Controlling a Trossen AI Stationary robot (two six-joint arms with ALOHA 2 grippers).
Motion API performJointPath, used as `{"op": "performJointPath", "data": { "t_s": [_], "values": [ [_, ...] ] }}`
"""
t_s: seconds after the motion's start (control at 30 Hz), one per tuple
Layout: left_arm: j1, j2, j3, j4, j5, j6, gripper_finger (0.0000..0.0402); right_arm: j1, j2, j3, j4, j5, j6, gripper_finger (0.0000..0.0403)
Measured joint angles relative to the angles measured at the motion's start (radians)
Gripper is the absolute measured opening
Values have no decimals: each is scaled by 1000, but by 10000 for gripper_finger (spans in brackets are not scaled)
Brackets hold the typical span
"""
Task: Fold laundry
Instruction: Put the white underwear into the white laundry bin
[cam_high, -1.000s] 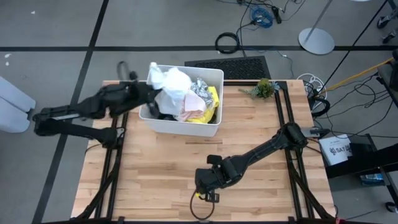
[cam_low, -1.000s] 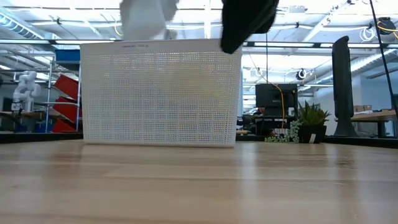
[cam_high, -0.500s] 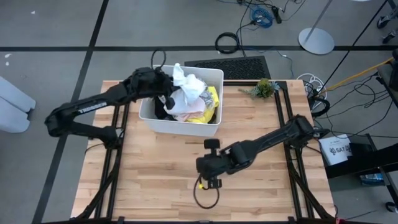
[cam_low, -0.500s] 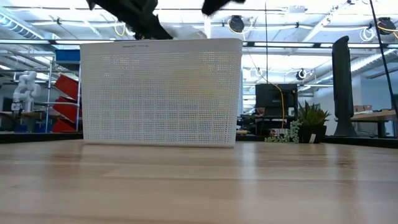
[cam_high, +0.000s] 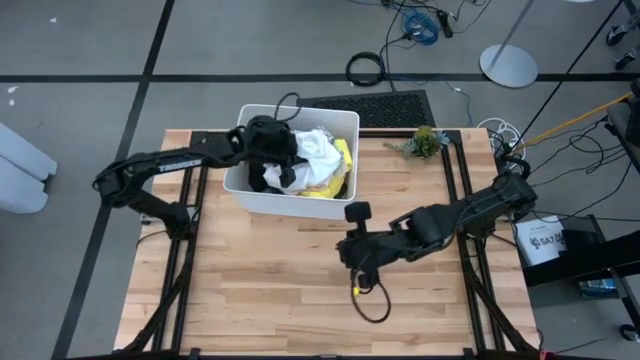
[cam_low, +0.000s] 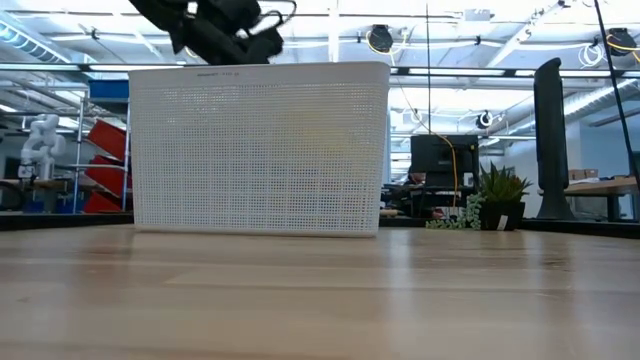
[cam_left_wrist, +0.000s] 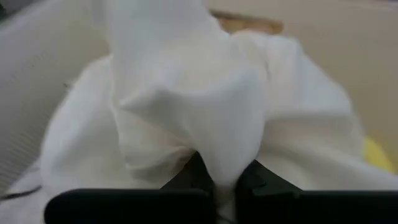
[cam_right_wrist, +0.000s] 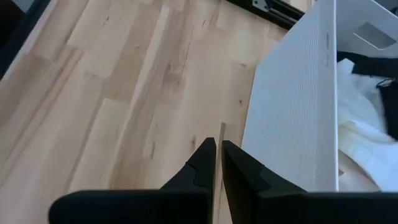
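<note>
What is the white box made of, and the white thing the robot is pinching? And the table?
The white box looks like rigid matte plastic: straight walls, a fine grid of tiny holes. The white thing in the left gripper looks like soft cloth: it bunches and folds. The table looks like pale smooth wood: planks with visible grain.

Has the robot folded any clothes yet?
Not yet. Nothing folded lies on the table. The left gripper is shut on a white cloth inside the tub. The right gripper waits empty above the table. All the laundry remains to fold.
</note>
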Motion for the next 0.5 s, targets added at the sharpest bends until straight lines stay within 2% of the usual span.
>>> {"op": "performJointPath", "data": {
  "t_s": [0.1, 0.27, 0.5],
  "values": [
    [1, 56, 0, 21, -11, -2, 21, -10, -76, -112, 61, 0, -16, 16],
    [13, 152, 2, 105, -120, -2, 22, -46, -227, -304, 214, 2, -53, 16],
    [43, 245, 2, 306, -117, -55, 23, -125, -401, -480, 345, 1, -57, 16]
  ]
}}
